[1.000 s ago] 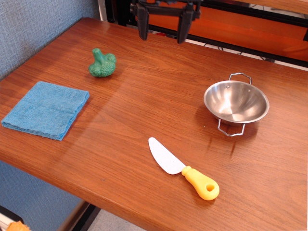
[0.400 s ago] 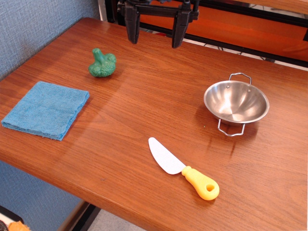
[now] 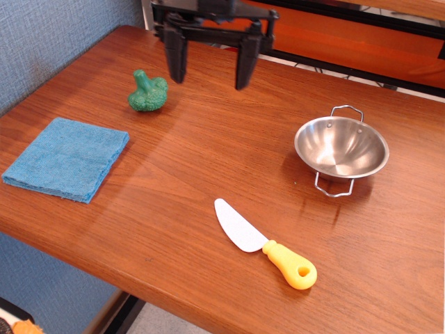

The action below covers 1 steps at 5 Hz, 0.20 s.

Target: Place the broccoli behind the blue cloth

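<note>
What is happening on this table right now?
A single robot arm's black gripper hangs open above the far side of the wooden table, holding nothing. The small dark-green toy broccoli lies untouched just to the side of it, beyond the folded blue terry cloth near the table's edge. A steel bowl with wire handles and a toy knife with a yellow handle sit apart, not involved. No grasp has been made yet.

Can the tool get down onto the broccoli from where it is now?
Probably yes. The tool hangs open just right of the broccoli, which stands alone on bare table, nothing between them.
</note>
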{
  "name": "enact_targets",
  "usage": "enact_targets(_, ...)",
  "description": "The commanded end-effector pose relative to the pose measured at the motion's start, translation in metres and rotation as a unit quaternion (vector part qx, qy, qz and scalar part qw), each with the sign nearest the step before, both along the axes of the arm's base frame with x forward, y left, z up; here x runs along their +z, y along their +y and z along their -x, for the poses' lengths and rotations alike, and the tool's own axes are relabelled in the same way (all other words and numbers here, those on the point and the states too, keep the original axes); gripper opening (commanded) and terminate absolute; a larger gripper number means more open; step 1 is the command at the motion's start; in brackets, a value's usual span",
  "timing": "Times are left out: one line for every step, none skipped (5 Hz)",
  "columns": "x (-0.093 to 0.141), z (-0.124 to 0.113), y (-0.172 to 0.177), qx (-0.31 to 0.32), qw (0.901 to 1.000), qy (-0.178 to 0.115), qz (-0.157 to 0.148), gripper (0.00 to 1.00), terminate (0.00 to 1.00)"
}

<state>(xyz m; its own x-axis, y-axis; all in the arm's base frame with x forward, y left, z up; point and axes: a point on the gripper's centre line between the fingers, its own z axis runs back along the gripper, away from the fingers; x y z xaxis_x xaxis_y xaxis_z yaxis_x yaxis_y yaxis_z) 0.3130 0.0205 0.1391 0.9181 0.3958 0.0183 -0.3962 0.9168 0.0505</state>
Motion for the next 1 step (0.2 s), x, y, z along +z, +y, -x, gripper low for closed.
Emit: enact_targets(0.0103,0.0248,0.0091,-0.009,0.9989,-0.039,0.023,1.0,1.0)
